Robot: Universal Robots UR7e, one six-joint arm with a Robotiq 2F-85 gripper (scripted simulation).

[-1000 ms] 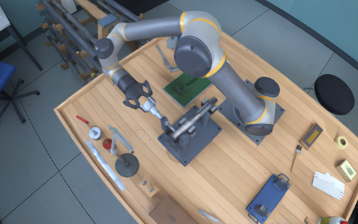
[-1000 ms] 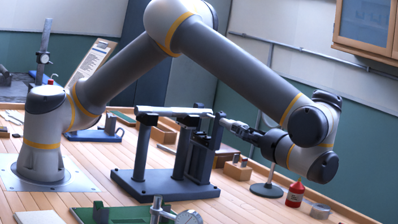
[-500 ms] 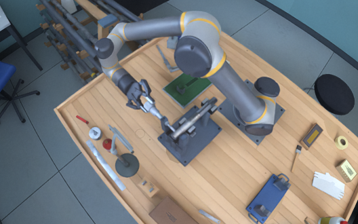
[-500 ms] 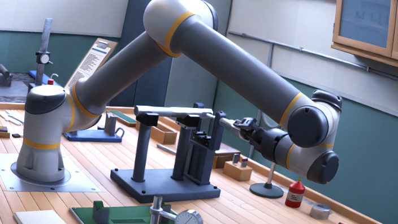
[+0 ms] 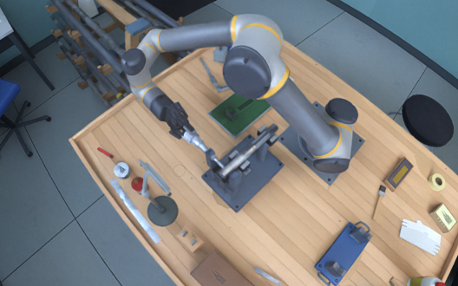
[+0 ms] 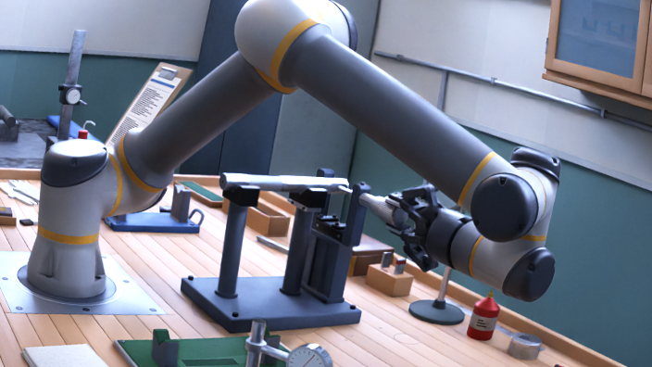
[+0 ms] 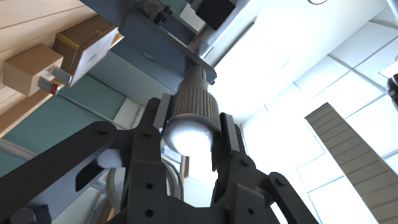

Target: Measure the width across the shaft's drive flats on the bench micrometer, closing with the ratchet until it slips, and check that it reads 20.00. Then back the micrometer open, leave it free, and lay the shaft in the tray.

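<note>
At the middle of the wooden bench the bench micrometer (image 5: 236,169) (image 6: 324,227) stands on a dark blue-grey base plate. The steel shaft (image 5: 247,151) (image 6: 282,182) lies level across its two V-rests, with one end in the micrometer frame. The micrometer's ribbed thimble and ratchet knob (image 5: 193,139) (image 6: 382,207) (image 7: 194,105) stick out from the frame toward the bench's left side. The green-lined tray (image 5: 239,112) (image 6: 194,354) lies beside the stand. My gripper (image 5: 185,130) (image 6: 407,218) (image 7: 193,128) sits at the end of the thimble, closed around the ribbed ratchet knob.
To the right of the stand are the arm's base (image 5: 329,149) and a blue fixture plate (image 6: 155,221). Near the gripper stand a round-based post (image 5: 161,210) (image 6: 436,308), a red bottle (image 6: 482,317), a small wooden block with pins (image 6: 389,278) (image 7: 34,71), and a steel rule (image 5: 134,212).
</note>
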